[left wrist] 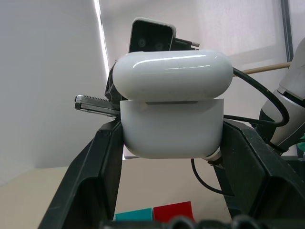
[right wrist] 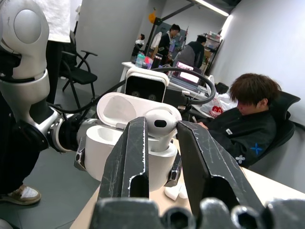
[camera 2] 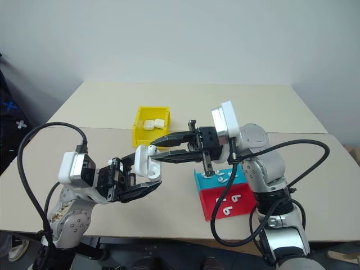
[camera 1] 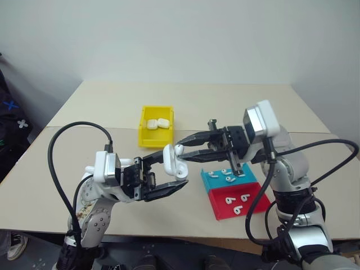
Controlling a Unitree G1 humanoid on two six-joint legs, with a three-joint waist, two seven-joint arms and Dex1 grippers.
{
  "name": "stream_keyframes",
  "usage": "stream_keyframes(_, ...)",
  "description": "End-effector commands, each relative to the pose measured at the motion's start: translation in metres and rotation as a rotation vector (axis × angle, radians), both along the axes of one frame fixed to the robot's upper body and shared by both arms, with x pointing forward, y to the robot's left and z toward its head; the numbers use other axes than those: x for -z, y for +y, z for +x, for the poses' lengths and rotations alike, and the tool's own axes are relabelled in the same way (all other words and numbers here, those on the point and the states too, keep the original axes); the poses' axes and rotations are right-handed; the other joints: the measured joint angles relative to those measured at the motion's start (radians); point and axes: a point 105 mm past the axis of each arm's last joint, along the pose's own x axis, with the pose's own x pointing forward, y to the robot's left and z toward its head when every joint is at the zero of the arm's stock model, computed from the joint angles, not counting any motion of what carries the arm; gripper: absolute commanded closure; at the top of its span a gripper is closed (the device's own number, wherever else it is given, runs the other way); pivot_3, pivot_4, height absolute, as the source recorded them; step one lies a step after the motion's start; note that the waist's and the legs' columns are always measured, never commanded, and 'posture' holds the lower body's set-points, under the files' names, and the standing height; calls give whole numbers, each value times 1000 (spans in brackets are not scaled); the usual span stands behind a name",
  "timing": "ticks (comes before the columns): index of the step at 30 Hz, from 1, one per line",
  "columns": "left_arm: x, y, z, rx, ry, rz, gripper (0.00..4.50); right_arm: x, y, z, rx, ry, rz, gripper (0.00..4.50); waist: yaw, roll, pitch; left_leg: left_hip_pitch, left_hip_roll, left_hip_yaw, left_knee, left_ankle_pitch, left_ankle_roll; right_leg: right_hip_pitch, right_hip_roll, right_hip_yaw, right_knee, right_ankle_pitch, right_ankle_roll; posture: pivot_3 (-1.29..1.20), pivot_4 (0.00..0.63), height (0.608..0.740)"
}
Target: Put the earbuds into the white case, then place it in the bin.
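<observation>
Left pincer (camera 1: 163,179) clamping small glossy white hinged case (camera 1: 173,161), lid flipped open, above tabletop (camera 1: 236,107). Right pincer (right wrist: 161,125) pinching tiny white earbud (right wrist: 160,125), poised at case mouth. Judging: loading underway; closing lid and dropping into yellow plastic bin (camera 1: 143,135), already holding two cases, remaining.

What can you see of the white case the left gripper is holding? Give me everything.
The white case is small, glossy, rounded-rectangular plastic, its hinged lid flipped open. The left gripper holds it above the table, one black finger pressed on each side of the body. The right gripper holds an earbud at the case's open mouth, stem pointing into the body. It is in front of the bin and to the left of the blue and red trays.
</observation>
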Motion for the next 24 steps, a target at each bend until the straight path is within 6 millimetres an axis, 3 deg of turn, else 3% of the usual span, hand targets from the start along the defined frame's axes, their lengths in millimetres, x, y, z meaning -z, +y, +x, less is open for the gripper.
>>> stream_keyframes(1,-7,-1,-5,9,-45,-6,1744,-6,0,-4,-6,-59,10,3538,0,0,0,0,0,0,0,0,0,0,0,0,0,0,0,0,150,740)
stream_keyframes(8,-4,-1,-3,1,-38,-3,1744,-3,0,-6,-6,-96,-5,1568,0,0,0,0,0,0,0,0,0,0,0,0,0,0,0,0,150,740)
stream_keyframes(13,2,2,1,-19,-31,9,1744,-9,-11,-5,1,-110,5,1568,0,0,0,0,0,0,0,0,0,0,0,0,0,0,0,0,150,740)
stream_keyframes(16,10,6,3,-44,-27,43,1744,-12,-23,9,94,-112,-48,1568,0,0,0,0,0,0,0,0,0,0,0,0,0,0,0,0,150,740)
stream_keyframes(20,26,14,0,-75,-15,99,1744,3,-44,51,330,-68,-345,1568,-1,0,0,0,0,1,0,0,0,-1,-1,0,-1,0,0,0,150,740)
stream_keyframes(24,42,19,-3,-117,4,151,1744,40,-69,83,474,-141,-779,1568,-3,0,0,0,0,1,-2,0,0,-2,-1,0,-1,-1,-2,0,150,740)
